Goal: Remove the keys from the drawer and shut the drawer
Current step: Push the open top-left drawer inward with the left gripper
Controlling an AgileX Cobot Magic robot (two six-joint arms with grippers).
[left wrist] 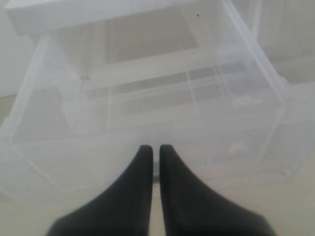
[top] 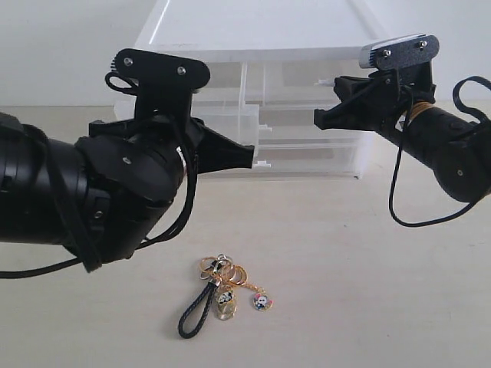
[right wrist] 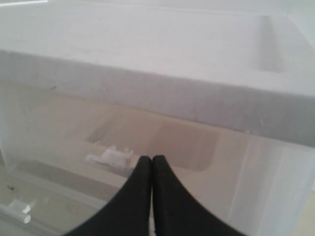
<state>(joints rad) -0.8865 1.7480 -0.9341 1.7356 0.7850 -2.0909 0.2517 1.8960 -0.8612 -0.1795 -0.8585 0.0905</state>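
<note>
We are looking at a bright, evenly lit exterior view. Soft, diffuse light is washing the translucent drawer unit at twelve o'clock nearly into the white wall behind it. At six o'clock the keys are throwing only a faint shadow on the table and are showing in fair focus. Both wrist views are coming out hazy and low in contrast. In them we are seeing the left gripper and right gripper as flat black, soft-edged shapes against milky plastic.
</note>
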